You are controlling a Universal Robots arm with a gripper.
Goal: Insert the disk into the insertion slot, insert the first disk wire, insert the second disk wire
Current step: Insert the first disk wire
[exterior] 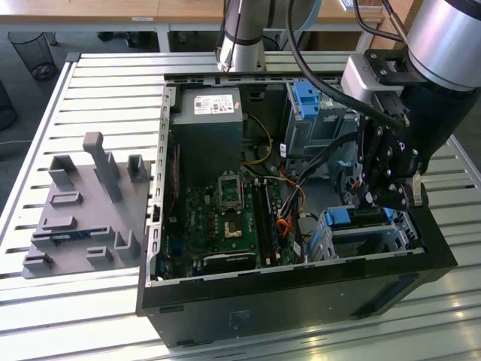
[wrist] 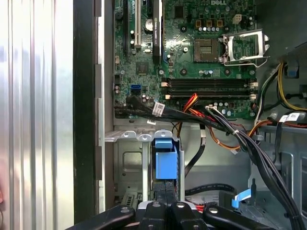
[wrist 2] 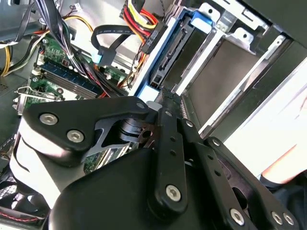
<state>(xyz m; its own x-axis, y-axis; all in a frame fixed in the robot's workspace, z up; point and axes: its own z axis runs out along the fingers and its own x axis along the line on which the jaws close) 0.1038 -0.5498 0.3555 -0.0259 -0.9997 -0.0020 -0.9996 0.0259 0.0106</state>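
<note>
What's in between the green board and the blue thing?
In the first wrist view, a bundle of black cables crosses between the green board and the disk's blue frame, with red and orange wires alongside.

A slatted aluminium table [exterior: 98, 90] spans the scene, its near slats at the exterior view's left shining under even overhead light. Beyond it lies grey floor [exterior: 98, 41], with wooden desks [exterior: 83, 9] far off (white-legged) and a black mesh wastebasket [exterior: 34, 53] at the far left.
</note>
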